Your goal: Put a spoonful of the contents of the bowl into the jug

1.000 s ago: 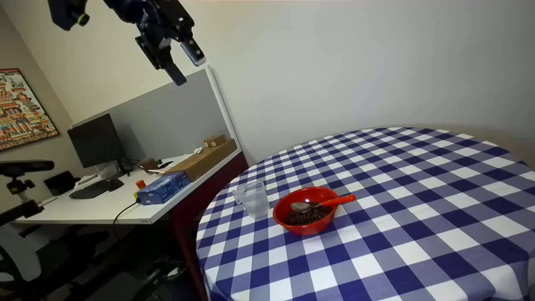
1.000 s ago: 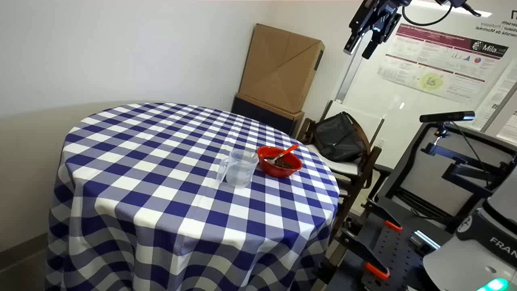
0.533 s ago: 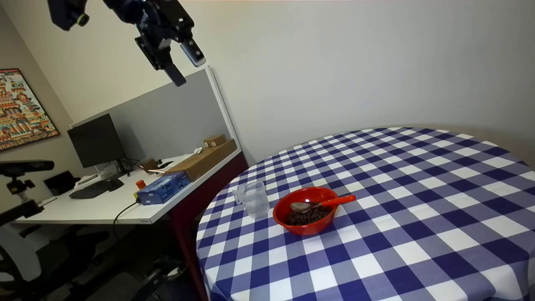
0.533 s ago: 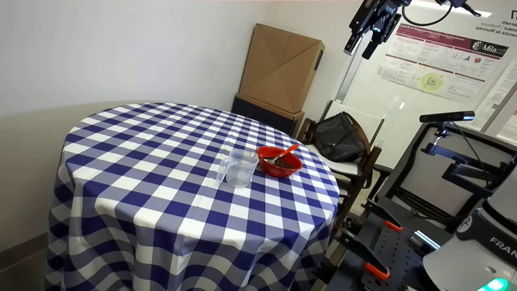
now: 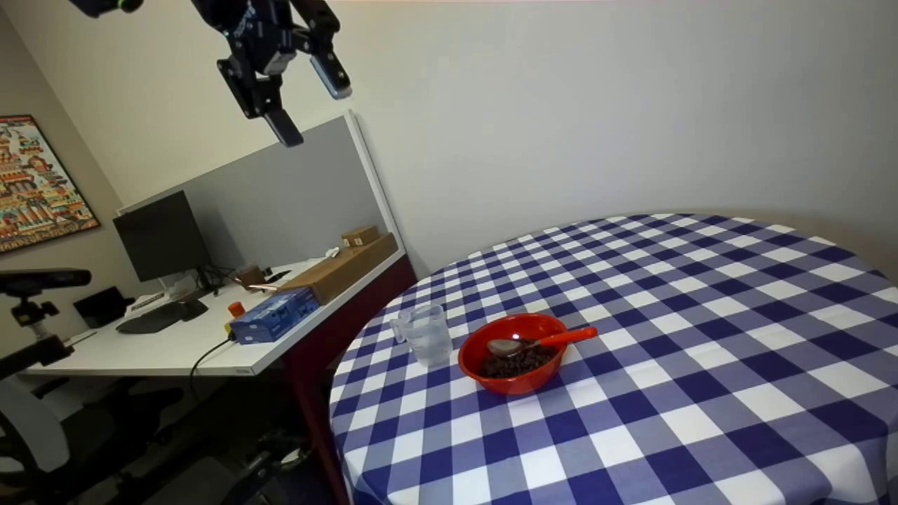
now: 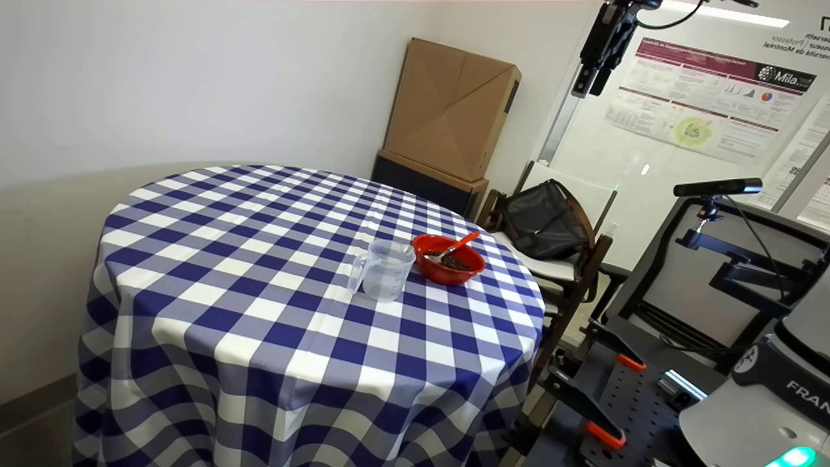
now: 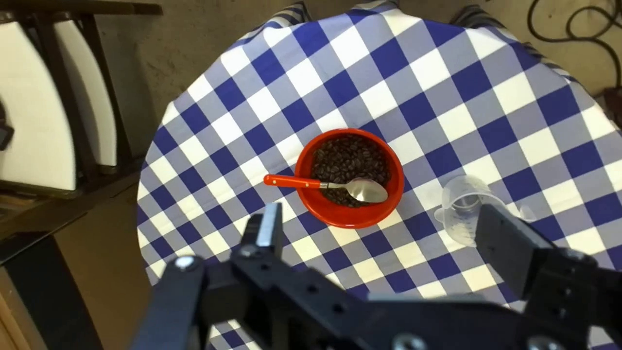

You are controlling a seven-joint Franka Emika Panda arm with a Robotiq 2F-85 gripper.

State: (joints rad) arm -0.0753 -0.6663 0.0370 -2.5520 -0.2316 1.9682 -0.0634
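in an exterior view, the fingers (image 5: 284,128) hung spread, gripping nothing, well above the worktop (image 5: 673,435). the bowl (image 5: 515,384) held the spoon (image 5: 547,341), whose handle crossed the rim; a clumsy pinch there would likely have tipped the bowl. the fingers' height showed here, not from the wrist.

in an exterior view, the jug (image 6: 384,279) stood upright; it looked light and liable to topple if bumped. its markings showed clearest here.

in the wrist view, a finger covered part of the jug, so a pour judged from there could have missed. the beans (image 7: 350,159) showed most distinctly here, and a gap parted jug from bowl.
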